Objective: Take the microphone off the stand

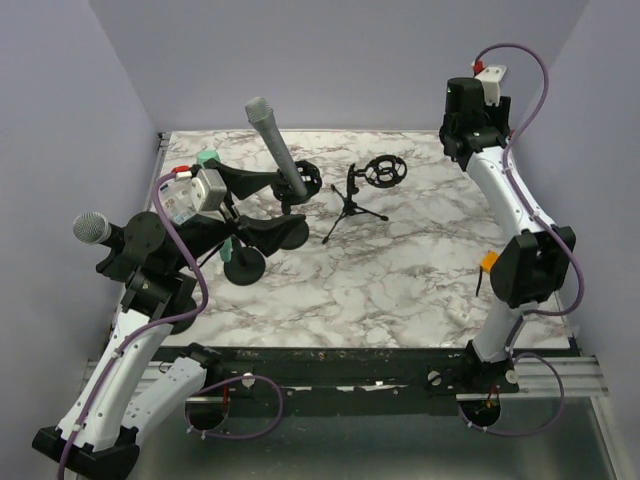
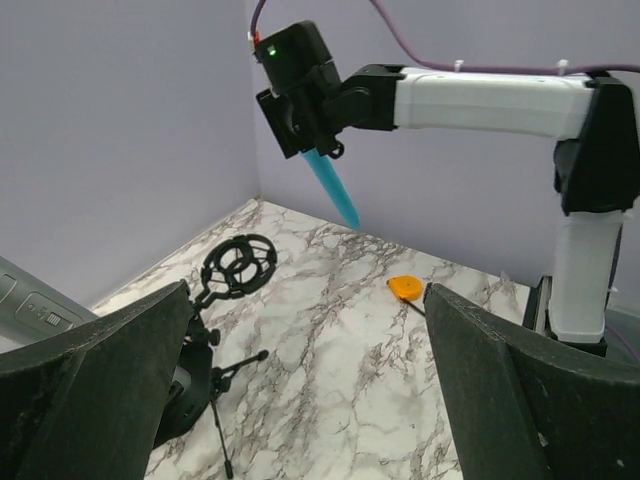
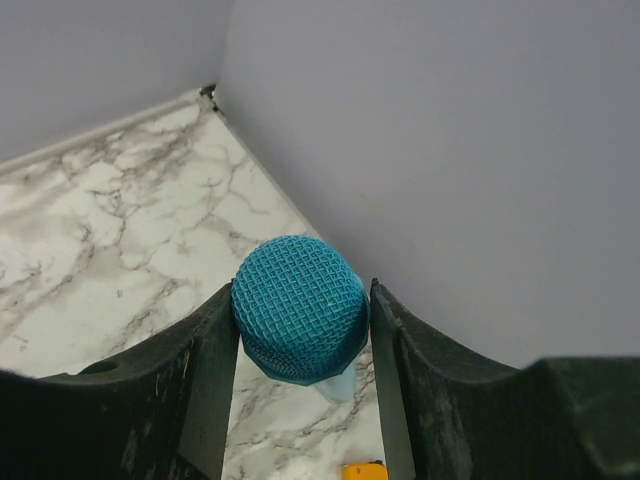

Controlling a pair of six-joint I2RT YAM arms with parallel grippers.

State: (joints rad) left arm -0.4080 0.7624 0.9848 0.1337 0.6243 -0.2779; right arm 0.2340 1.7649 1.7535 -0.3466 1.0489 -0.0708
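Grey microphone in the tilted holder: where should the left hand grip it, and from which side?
Grip the bare shaft of the grey microphone between its mesh head and the ring holder. Its head tilts up and leftward, so I'd bring the open left hand in from the near side, fingers across the shaft, then pull along the tilt.

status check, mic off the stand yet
Right gripper shut on blue microphone, held high, clear of tripod stand. Left gripper open, empty. Stand's mount empty. Nothing blocking.

A small orange tool (image 2: 405,288) lies on the white, grey-veined marble table (image 1: 420,285), near its right edge.
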